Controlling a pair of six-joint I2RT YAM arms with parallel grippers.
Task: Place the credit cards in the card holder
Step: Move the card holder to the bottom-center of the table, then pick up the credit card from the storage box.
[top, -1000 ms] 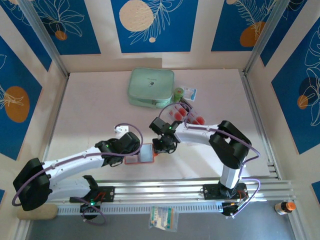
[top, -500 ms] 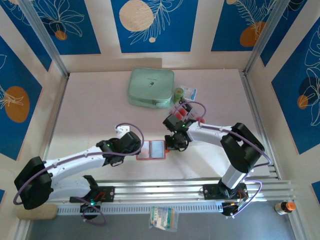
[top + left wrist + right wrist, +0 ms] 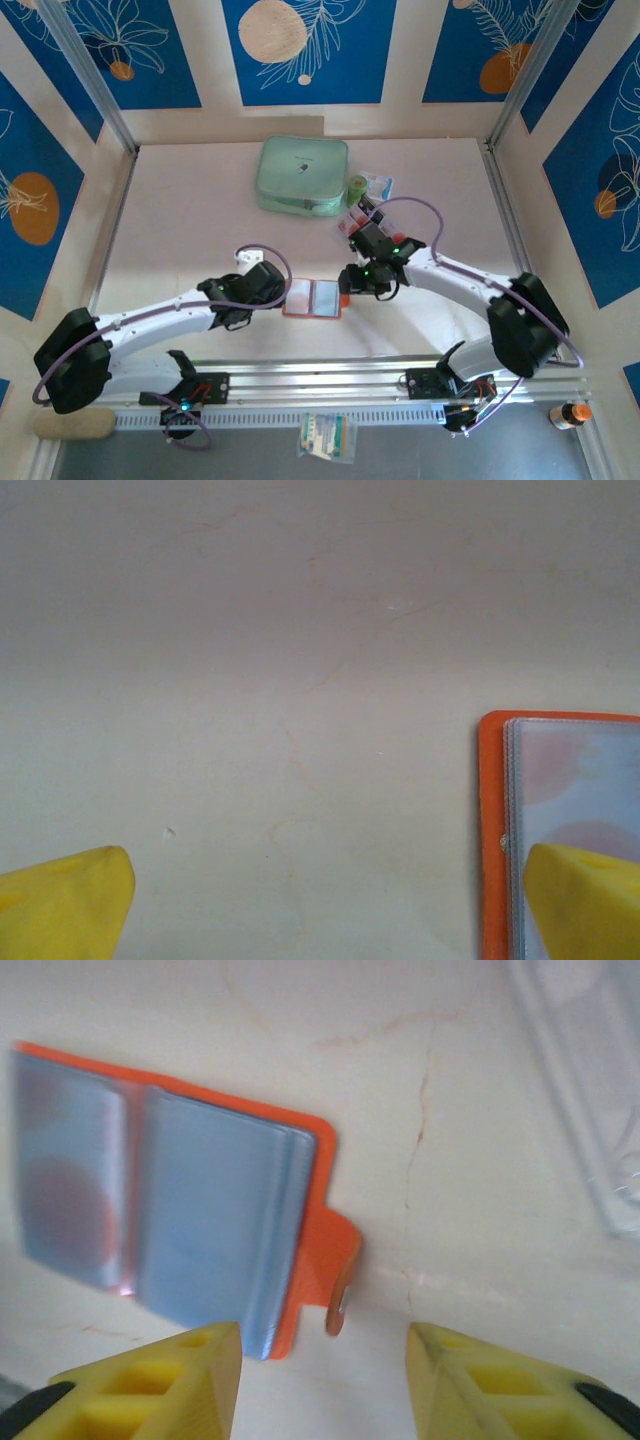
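The card holder lay opened flat on the table, orange cover down and greyish clear pockets facing up, directly between the two grippers. In the right wrist view the holder sat just ahead and to the left of the right gripper, and its snap tab stuck out from the near right edge and curled up off the surface, in line with the gap between the fingers. Those yellow fingers stood well spread, gripping nothing, and no contact with the tab could be made out. A reddish round blur showed through the leftmost pocket.

In the left wrist view the holder lay at the right side of the left gripper, whose fingers were likewise spread wide. The right one overlapped the holder's pocket page; whether it touched could not be told. Bare table filled the space between them.

From above, the left gripper met the holder's left edge and the right gripper its right edge. Beyond the right gripper, partly hidden by its arm, the credit cards showed as red spots in a clear tray. Farther off lay a mint-green zip case.
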